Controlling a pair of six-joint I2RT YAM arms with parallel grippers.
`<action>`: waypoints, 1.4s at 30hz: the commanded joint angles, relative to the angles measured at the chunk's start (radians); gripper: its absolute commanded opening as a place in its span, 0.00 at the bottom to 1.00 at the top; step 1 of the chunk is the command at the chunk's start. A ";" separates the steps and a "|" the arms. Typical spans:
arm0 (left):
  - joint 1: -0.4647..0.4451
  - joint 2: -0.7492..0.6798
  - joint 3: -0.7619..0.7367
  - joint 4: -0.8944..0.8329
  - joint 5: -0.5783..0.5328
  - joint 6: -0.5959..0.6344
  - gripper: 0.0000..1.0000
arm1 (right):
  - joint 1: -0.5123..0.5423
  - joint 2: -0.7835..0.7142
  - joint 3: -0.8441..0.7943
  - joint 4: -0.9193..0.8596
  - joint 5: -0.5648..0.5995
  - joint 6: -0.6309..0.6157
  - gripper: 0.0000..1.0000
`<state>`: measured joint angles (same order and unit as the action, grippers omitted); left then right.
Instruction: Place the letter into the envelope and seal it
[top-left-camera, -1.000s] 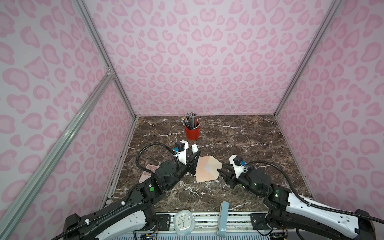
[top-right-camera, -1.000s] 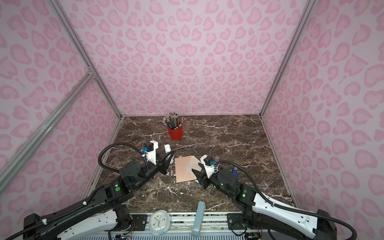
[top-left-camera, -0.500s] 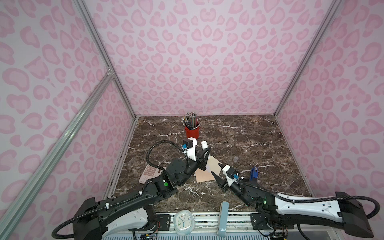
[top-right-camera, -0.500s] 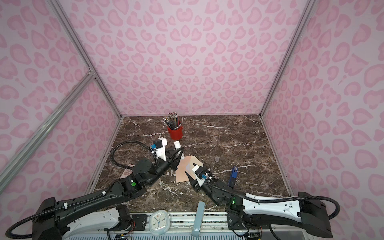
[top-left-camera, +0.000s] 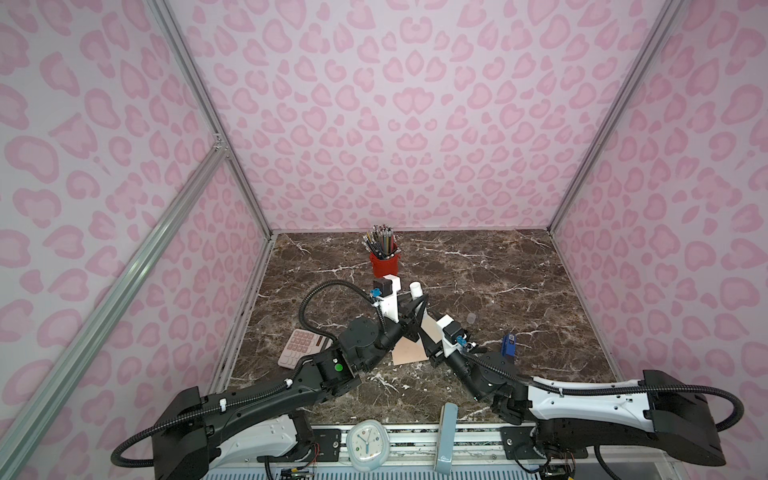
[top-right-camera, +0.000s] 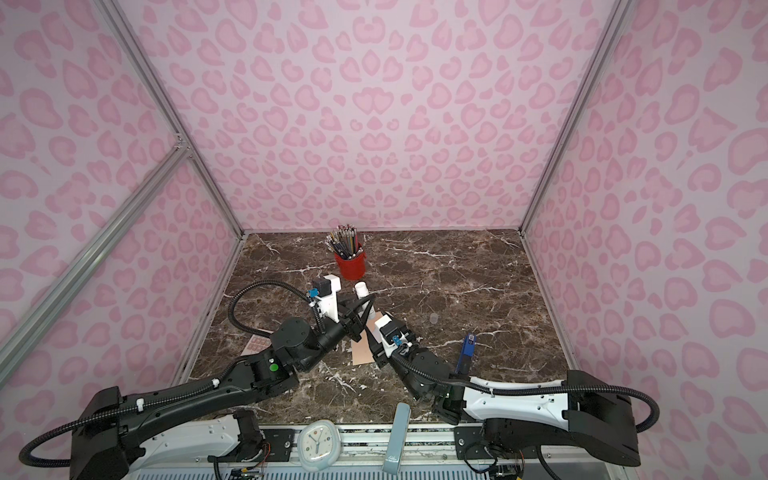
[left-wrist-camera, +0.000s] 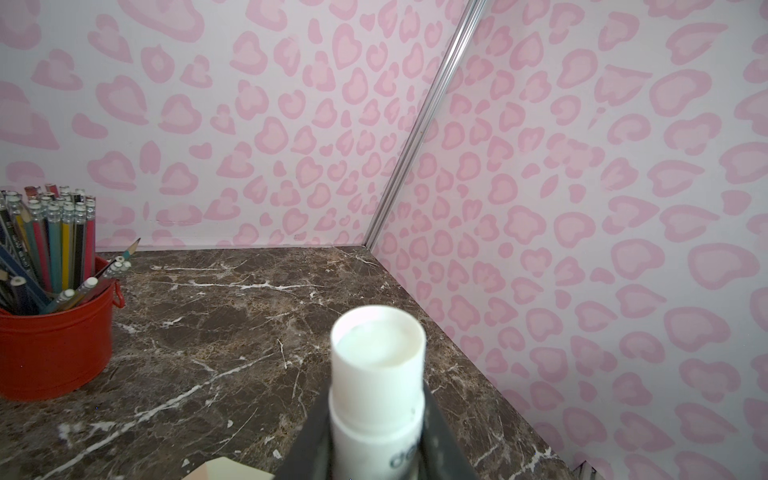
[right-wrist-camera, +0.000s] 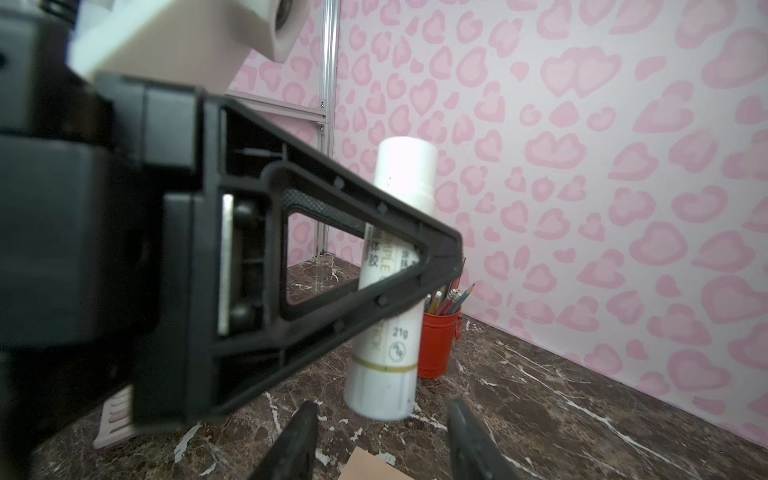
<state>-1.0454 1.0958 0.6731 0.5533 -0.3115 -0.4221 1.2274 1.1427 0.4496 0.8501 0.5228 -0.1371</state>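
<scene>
My left gripper (left-wrist-camera: 376, 440) is shut on a white glue stick (left-wrist-camera: 376, 374) and holds it upright with its top uncapped. In both top views the stick (top-left-camera: 415, 288) (top-right-camera: 360, 289) stands above the peach-pink envelope (top-left-camera: 409, 353) (top-right-camera: 360, 353), which lies flat on the marble. My right gripper (right-wrist-camera: 382, 405) is open, its two black fingertips on either side of the stick's base (right-wrist-camera: 386, 390) and just short of it. A corner of the envelope (right-wrist-camera: 374, 465) shows below them. The letter is out of view.
A red pot of pencils (top-left-camera: 384, 259) stands behind the grippers. A pink calculator (top-left-camera: 305, 347) lies to the left, a small clear cap (top-left-camera: 471, 318) and a blue object (top-left-camera: 508, 345) to the right. A clock (top-left-camera: 368, 444) sits on the front rail.
Both arms have closed in over the envelope. The left gripper carried the glue stick to the right, and the right gripper moved left to just under the stick's base.
</scene>
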 joint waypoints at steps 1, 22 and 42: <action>-0.004 0.006 0.018 0.056 -0.003 -0.006 0.06 | -0.008 0.012 0.014 0.044 0.001 0.024 0.51; -0.005 0.027 0.016 0.058 0.039 -0.033 0.06 | -0.029 0.013 0.039 0.010 -0.040 0.077 0.26; 0.095 -0.139 -0.147 0.071 0.689 -0.050 0.04 | -0.173 -0.281 0.127 -0.399 -0.703 0.424 0.15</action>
<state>-0.9531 0.9653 0.5438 0.6819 0.1459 -0.4706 1.0721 0.8860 0.5545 0.3756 -0.0414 0.2024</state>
